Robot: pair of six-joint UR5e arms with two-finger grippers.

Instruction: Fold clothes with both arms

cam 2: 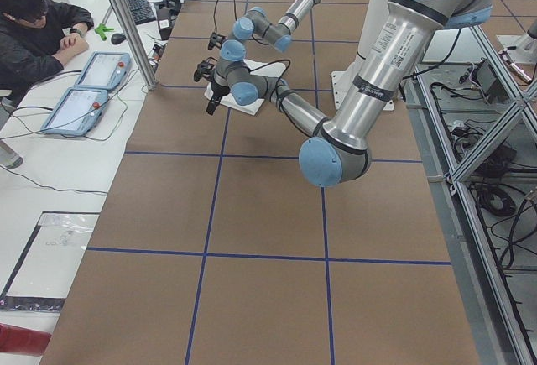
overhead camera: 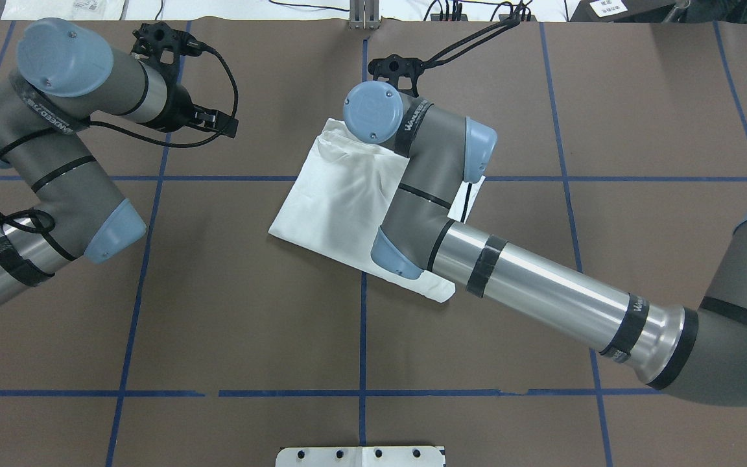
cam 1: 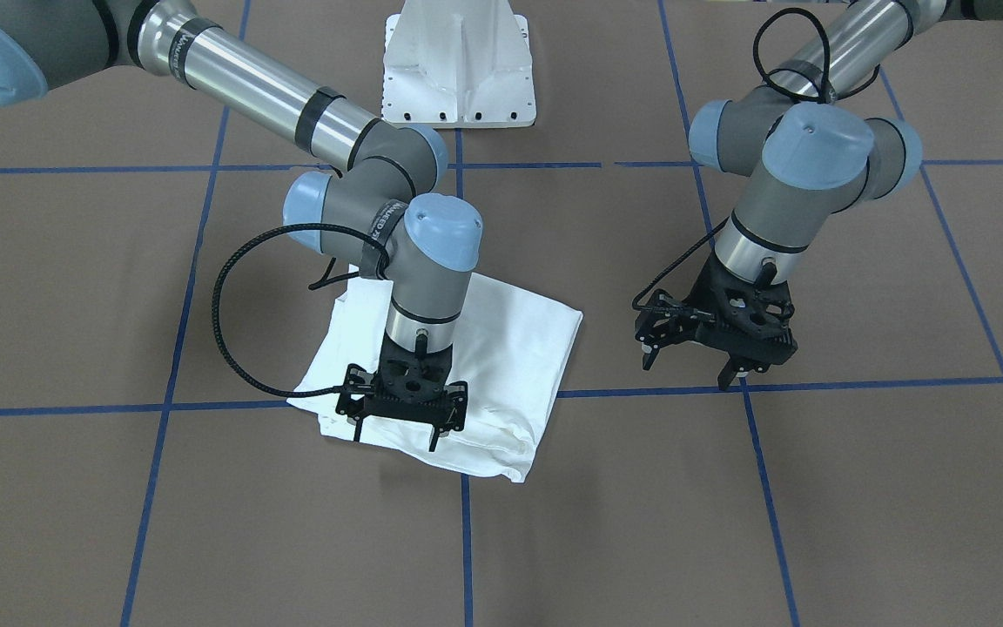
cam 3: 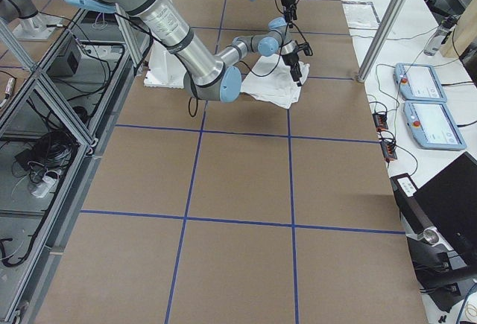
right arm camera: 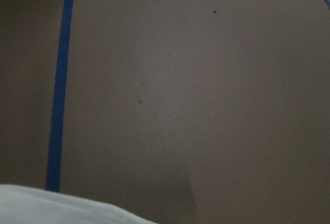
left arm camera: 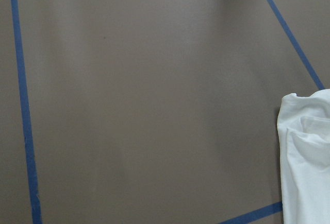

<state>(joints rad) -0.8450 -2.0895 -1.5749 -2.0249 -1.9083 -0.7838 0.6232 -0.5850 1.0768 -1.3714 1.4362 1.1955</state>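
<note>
The clothes are one white shirt [cam 1: 510, 348], folded into a compact rectangle and lying flat on the brown table; it also shows from overhead [overhead camera: 334, 201]. My right gripper [cam 1: 395, 440] points down at a slant over the shirt's edge farthest from the robot. It is open, with fingers spread and nothing between them. My left gripper [cam 1: 687, 373] hangs open over bare table, well clear of the shirt on the robot's left side, and holds nothing. An edge of the shirt [left arm camera: 307, 157] shows in the left wrist view, and a white sliver of it [right arm camera: 51, 206] in the right wrist view.
Blue tape lines [cam 1: 458, 165] divide the brown table into squares. The white pedestal base [cam 1: 458, 70] stands at the robot's side of the table. A person [cam 2: 33, 29] sits at a side table with control tablets [cam 2: 101, 71] beyond the table's far edge.
</note>
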